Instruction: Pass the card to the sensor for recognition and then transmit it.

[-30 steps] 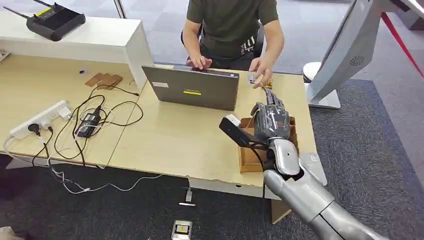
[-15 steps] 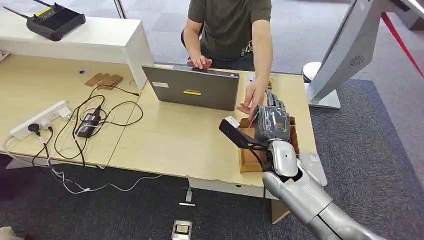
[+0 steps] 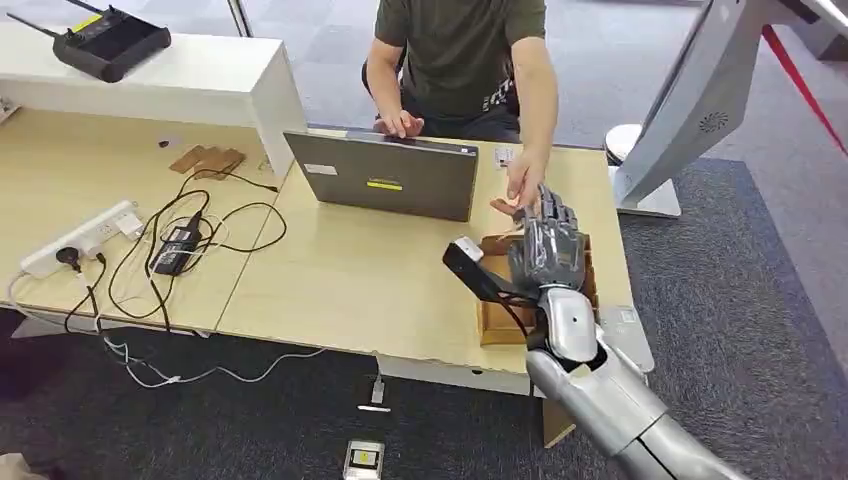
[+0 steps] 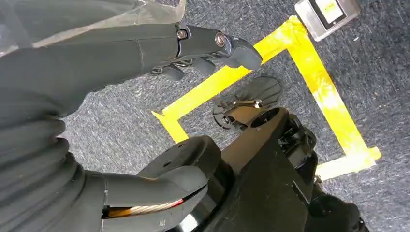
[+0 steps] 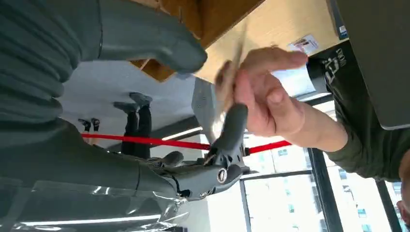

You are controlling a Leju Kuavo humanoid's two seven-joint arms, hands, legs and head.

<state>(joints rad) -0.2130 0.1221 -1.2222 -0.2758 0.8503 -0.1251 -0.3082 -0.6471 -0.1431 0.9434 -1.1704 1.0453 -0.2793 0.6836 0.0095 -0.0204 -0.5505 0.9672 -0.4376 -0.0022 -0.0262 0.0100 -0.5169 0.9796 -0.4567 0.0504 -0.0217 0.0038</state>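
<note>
Currently one robot right hand (image 3: 545, 245) is raised over the right end of the wooden desk (image 3: 350, 270), above one open cardboard box (image 3: 492, 318) that sits on the desk edge. One person (image 3: 460, 50) sits at the far side, with one hand (image 3: 400, 124) resting at the laptop (image 3: 385, 178) and the other hand (image 3: 522, 182) reaching down to the robot's fingertips. In the right wrist view that reaching hand (image 5: 266, 92) pinches a thin blurred card (image 5: 227, 79) edge-on, lying between the robot's thick thumb (image 5: 145, 43) and its darker fingers (image 5: 229, 128). Thumb and fingers stand apart there. Whether the robot's fingers touch the card cannot be told; motion blur hides the contact. The right hand's state is therefore recorded as undetermined.

One left hand (image 4: 145, 63) hangs over grey carpet, with its fingers gently curled and separated from the thumb, and nothing in it. Yellow floor tape (image 4: 300, 72) runs beneath it.

Further items on the desk, counted:
- one white power strip (image 3: 80, 238) at the left, with black cables (image 3: 190, 240) looped beside it;
- one black adapter brick (image 3: 178, 248) among the cables;
- one small stack of brown cardboard pieces (image 3: 207, 159) near the white shelf (image 3: 150, 85);
- one black device with antennas (image 3: 108, 40) on top of that shelf.

One white stand (image 3: 690, 100) rises to the right of the desk, on dark carpet. One small silver box (image 3: 363, 460) lies on the floor below the desk's near edge.
</note>
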